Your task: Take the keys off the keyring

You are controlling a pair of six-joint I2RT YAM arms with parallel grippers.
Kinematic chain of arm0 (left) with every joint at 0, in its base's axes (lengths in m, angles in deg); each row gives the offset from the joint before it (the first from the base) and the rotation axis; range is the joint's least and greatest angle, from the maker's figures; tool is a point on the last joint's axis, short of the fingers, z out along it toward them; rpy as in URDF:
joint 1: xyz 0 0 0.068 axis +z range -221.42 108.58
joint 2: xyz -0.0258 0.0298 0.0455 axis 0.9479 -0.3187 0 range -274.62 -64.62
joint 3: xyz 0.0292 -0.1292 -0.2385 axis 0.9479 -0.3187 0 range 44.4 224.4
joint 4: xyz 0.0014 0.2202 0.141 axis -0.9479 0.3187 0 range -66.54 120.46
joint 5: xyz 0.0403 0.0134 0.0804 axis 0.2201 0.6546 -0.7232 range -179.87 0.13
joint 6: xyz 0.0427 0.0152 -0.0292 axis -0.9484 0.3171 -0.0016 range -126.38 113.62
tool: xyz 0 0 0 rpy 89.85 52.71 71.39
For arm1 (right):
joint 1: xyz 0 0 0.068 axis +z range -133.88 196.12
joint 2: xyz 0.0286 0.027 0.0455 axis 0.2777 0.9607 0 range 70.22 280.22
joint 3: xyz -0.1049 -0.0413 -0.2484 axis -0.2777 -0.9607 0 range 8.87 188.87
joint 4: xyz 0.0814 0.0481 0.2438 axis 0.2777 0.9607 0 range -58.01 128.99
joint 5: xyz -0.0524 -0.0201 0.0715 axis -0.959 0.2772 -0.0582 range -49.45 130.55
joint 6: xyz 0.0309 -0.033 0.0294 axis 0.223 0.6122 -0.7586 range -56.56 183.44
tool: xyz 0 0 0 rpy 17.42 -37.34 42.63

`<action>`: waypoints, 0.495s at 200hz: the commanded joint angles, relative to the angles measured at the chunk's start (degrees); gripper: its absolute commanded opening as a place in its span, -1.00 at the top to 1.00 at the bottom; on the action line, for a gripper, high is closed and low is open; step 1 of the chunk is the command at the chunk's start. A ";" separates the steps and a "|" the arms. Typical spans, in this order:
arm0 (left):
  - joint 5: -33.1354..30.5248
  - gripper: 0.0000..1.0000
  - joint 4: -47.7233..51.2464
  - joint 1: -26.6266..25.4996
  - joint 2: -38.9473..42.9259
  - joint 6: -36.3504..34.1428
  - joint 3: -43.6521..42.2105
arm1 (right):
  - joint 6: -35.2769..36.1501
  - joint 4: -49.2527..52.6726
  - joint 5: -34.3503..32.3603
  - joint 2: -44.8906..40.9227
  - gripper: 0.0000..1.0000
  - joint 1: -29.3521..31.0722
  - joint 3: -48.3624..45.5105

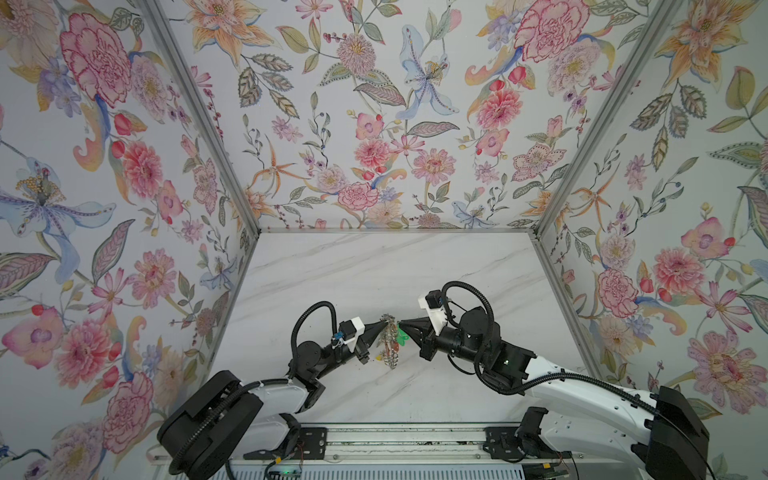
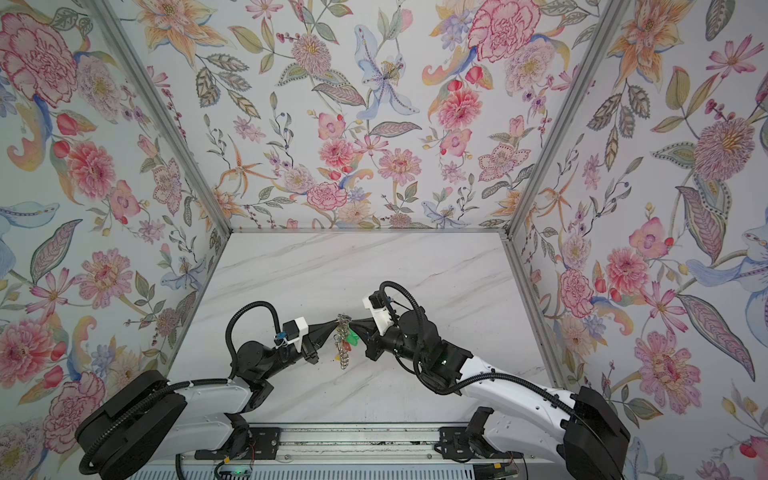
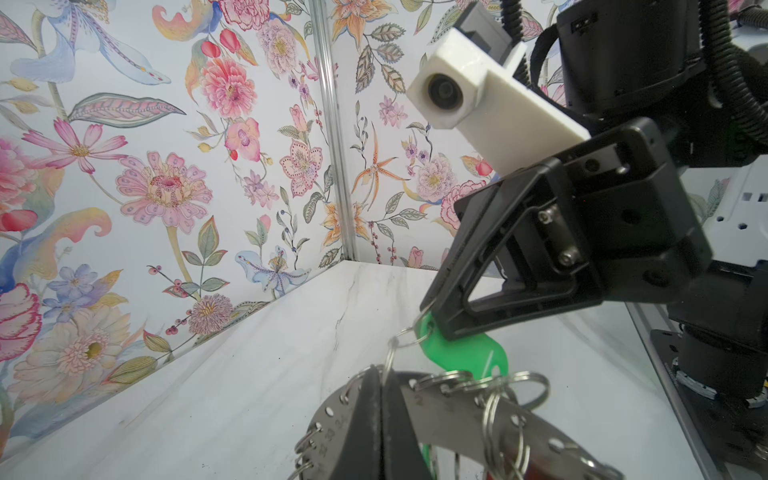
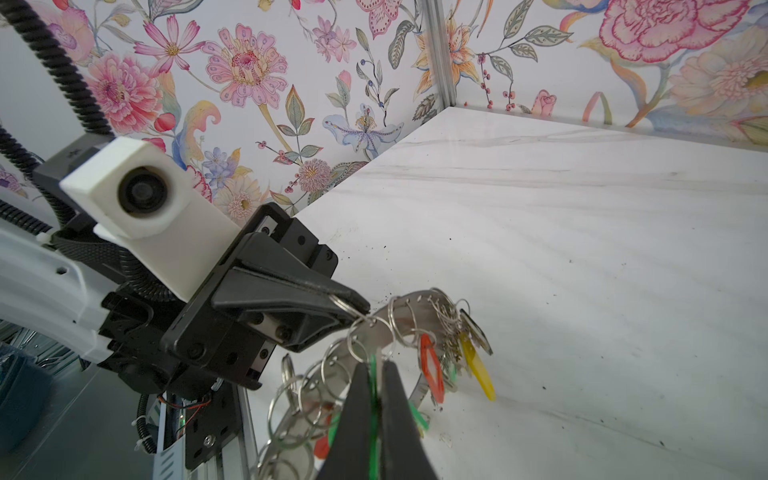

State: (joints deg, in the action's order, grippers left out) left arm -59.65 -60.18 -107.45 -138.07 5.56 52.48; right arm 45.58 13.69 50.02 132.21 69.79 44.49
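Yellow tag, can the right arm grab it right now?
Probably not yet: the right gripper is shut on the green tag. The yellow tag hangs uncovered farther along the keyring, so it would have to let go first.

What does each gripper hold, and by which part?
Left gripper pinches a split ring on the keyring rim; right gripper pinches the green tag at its ring end.

Your left end effector [image 2: 334, 327] is clamping the keyring [image 2: 344, 360] at its top; your right end effector [image 2: 353, 326] is pinching the green tag [image 2: 353, 339] among the keys [image 2: 340, 347], over the counter [image 2: 332, 270].
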 commanded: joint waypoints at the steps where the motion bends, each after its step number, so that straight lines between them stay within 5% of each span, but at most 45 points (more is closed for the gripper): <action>1: -4.15 1.00 -17.88 3.80 -1.04 6.20 1.94 | -1.88 2.54 -0.58 -0.27 1.00 -1.67 -2.12; 50: -3.01 1.00 -14.20 3.86 -1.22 5.68 3.46 | -1.76 1.16 -0.85 -0.59 1.00 -1.72 -2.83; 99: 1.53 1.00 -4.71 4.03 2.56 3.11 3.41 | 0.37 6.26 1.47 -5.42 1.00 -7.89 -1.18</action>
State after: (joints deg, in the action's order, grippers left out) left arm -54.21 -59.78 -106.29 -138.62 10.04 54.47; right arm 44.74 13.47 53.63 130.16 66.93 43.39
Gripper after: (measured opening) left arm 0.048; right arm 0.058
